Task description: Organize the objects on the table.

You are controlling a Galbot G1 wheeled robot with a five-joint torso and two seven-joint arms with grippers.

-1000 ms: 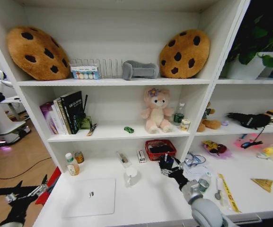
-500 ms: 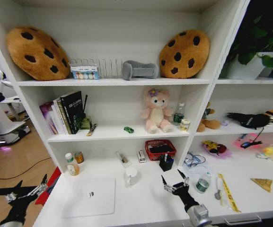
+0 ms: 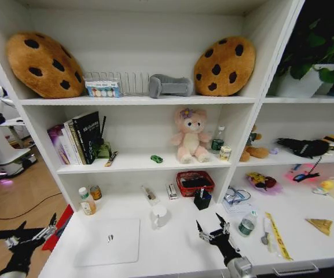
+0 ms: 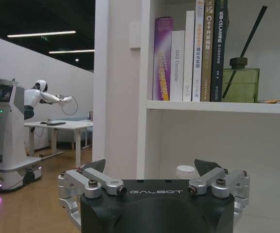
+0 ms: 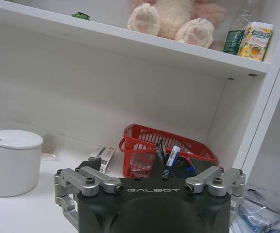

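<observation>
My right gripper (image 3: 208, 223) hovers open and empty over the white table (image 3: 178, 249), a short way in front of a black holder (image 3: 201, 200) with blue and black pens (image 5: 171, 157) standing in it. A white mug (image 3: 159, 215) stands to its left, and the silver laptop (image 3: 107, 240) lies shut farther left. On the shelf above sit the green toy car (image 3: 156, 158) and a green-capped bottle (image 3: 217, 140). My left gripper (image 3: 39, 231) hangs open beyond the table's left end, facing the shelf side (image 4: 120, 87).
A red basket (image 3: 195, 182) stands behind the pen holder. Small jars (image 3: 88, 201) sit at the back left. A plastic bottle (image 3: 246, 224), glasses (image 3: 236, 196) and a yellow ruler (image 3: 279, 234) lie to the right. Books (image 3: 77, 138) and a pink plush (image 3: 191, 136) fill the shelf above.
My right gripper has drawn back from the pen holder toward the table's front edge, open and empty. The pens stay in the holder. The left arm has not moved.
</observation>
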